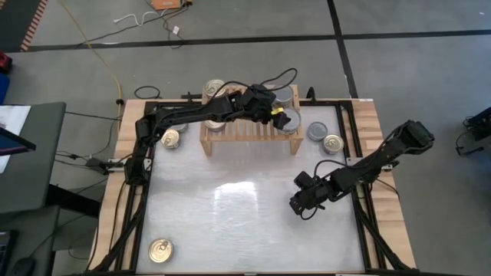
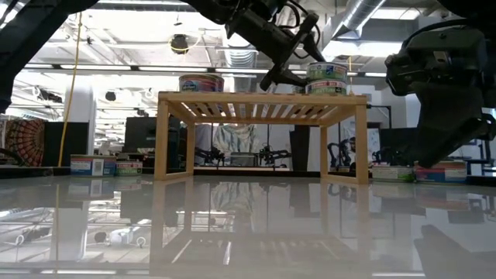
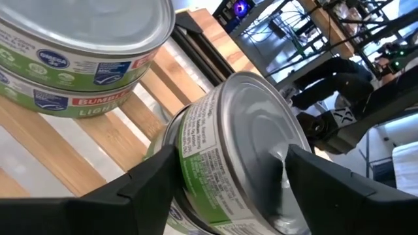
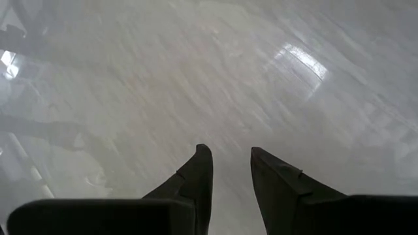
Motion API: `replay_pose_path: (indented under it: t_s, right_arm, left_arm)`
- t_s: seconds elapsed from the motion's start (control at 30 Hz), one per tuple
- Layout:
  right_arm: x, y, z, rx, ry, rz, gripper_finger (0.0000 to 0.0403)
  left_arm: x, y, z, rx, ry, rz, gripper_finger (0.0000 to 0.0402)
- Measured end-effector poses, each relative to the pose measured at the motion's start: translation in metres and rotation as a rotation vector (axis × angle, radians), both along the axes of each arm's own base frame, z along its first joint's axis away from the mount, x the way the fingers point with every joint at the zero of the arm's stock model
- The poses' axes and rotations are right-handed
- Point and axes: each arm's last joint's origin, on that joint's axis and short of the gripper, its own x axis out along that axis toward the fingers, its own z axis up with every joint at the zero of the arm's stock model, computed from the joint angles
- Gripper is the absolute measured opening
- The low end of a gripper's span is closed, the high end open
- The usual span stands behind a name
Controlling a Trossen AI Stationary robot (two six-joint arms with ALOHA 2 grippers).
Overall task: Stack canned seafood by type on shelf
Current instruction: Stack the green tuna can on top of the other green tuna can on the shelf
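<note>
The light-wood shelf (image 1: pixel 249 136) stands at the table's far middle. On its right end a silver-topped, green-labelled can (image 3: pixel 241 137) sits on top of another can (image 3: pixel 186 219); the pair also shows in the low view as a stack (image 2: pixel 327 79). My left gripper (image 3: pixel 232 163) reaches over the shelf, its fingers standing open on either side of the upper can. Beside it is a second two-can stack (image 3: pixel 78 59). Another can (image 2: pixel 201 83) sits on the shelf's left end. My right gripper (image 4: pixel 228 170) hovers open above the bare table (image 4: pixel 196 78), right of centre. My left gripper's fingers (image 3: pixel 153 176) stand close on opposite sides of the upper can's wall (image 3: pixel 196 147), slanting down from the table's left. I cannot tell whether they touch it. The can sits tilted on the can beneath.
Loose cans lie on the table: two to the shelf's left (image 1: pixel 173 138), two to its right (image 1: pixel 317 130) (image 1: pixel 333 142), and one at the near left corner (image 1: pixel 159 249). The table's middle and near right are open surface.
</note>
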Motion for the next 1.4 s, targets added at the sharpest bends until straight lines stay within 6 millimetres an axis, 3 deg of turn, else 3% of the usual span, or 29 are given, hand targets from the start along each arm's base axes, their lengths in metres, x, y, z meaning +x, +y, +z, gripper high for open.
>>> replay_pose_path:
  t_s: [0.17,0.53,0.73,1.4]
  right_arm:
    - [0.0,0.0,0.0,-0.003,0.0,0.004,0.0128]
    - [0.0,0.0,0.0,-0.008,0.0,0.013,0.0128]
    - [0.0,0.0,0.0,-0.009,0.0,0.013,0.0128]
    - [0.0001,0.0,0.0,-0.008,0.0,0.012,0.0128]
  left_arm:
    - [0.0,-0.0001,0.0002,0.013,0.002,-0.011,0.0292]
    - [0.0008,-0.0014,0.001,0.077,0.008,-0.042,0.0292]
    - [0.0013,-0.0012,0.0021,-0.017,-0.027,0.006,0.0292]
    - [0.0028,-0.0041,0.0034,0.148,0.001,-0.046,0.0292]
